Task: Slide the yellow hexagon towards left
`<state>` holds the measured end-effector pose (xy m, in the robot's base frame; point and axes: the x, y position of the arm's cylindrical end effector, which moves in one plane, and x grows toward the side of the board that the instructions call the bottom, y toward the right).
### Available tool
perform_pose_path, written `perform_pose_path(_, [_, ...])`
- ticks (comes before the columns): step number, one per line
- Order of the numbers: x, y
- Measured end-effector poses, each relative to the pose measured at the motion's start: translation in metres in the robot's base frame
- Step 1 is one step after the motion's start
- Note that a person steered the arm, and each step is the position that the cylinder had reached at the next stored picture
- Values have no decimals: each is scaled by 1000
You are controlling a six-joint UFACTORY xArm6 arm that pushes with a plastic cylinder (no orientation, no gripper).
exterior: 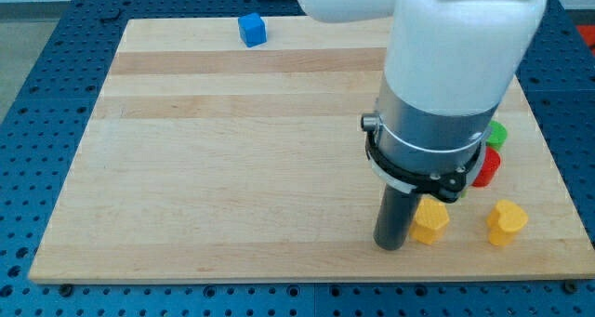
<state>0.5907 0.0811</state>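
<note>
The yellow hexagon (429,221) lies on the wooden board (232,168) near the view's bottom right. My dark rod comes down from the white arm and its tip (391,246) rests on the board just to the left of the hexagon, touching or almost touching its left side. The arm's body hides the board behind the rod.
A yellow heart-shaped block (507,222) lies to the right of the hexagon. A red block (487,167) and a green block (497,134) sit at the right edge, partly hidden by the arm. A blue cube (252,30) sits at the view's top.
</note>
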Motion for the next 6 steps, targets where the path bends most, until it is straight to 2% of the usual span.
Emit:
perform_pose_path(1, [28,0])
perform_pose_path(2, [27,13])
perform_pose_path(4, [8,86])
perform_pose_path(5, [-7,75])
perform_pose_path(6, [-9,39])
